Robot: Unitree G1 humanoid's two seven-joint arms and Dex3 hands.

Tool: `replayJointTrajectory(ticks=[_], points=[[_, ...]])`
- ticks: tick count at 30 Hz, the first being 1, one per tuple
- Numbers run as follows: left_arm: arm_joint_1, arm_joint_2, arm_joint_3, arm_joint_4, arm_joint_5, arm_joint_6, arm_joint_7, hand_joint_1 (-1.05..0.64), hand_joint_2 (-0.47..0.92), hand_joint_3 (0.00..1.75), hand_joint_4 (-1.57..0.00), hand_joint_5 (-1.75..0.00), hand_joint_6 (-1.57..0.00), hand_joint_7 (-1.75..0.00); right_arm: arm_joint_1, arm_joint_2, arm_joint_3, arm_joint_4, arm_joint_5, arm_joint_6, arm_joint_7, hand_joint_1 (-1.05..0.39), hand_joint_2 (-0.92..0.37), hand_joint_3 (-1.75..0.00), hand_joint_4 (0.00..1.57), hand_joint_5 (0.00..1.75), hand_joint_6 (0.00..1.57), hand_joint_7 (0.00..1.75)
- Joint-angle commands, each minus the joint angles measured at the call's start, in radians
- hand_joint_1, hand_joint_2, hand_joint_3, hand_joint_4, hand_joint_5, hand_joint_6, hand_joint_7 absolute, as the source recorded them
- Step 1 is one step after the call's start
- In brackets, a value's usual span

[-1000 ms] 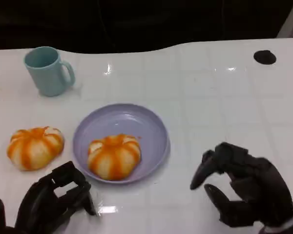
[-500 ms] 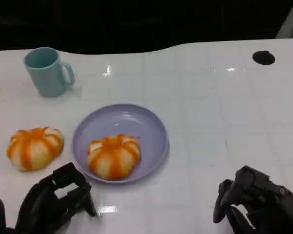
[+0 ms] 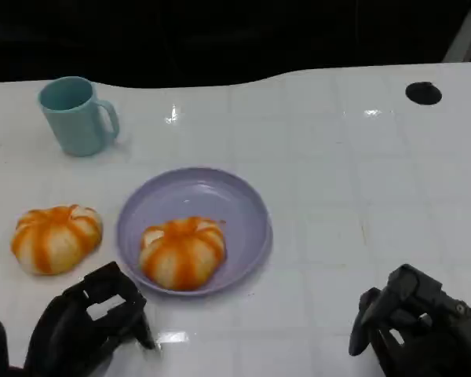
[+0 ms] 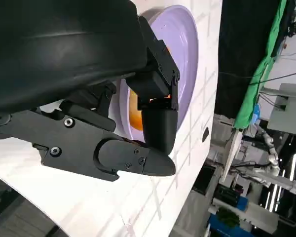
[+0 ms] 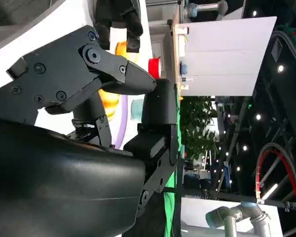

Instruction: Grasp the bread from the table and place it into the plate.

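One orange-striped bread lies inside the purple plate, on its near half. A second orange-striped bread sits on the white table to the plate's left. My left hand hovers near the front edge, just below that second bread, fingers apart and holding nothing. My right hand is at the lower right, well away from the plate, and also holds nothing. In the left wrist view the plate and a bit of bread show past my left hand.
A teal mug stands at the back left of the table. A small black spot marks the table at the back right. The table's far edge meets a dark background.
My right hand has drawn back from beside the plate toward the lower right corner. The left hand, both breads and the mug have stayed put.
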Motion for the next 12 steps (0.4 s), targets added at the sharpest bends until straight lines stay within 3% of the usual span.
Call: replayJointTrajectory(ticks=[1,12], points=[[0.01,0.017,0.003,0.021,0.014,-0.002,0.002,-0.51,0.92,0.18,-0.77,-1.7,-0.7,-1.43,-0.01,0.005,-0.026,0.022,-0.002,-0.009,0.007,-0.27,-0.59,-0.96,0.62,1.75,0.54,1.52],[0.011,0.019,0.006,0.023,0.009,-0.004,-0.003,-0.51,0.92,0.17,-0.77,-1.7,-0.7,-1.44,-0.001,0.026,-0.035,0.017,-0.012,0.016,0.006,-0.31,-0.55,-1.01,0.62,1.75,0.56,1.5]])
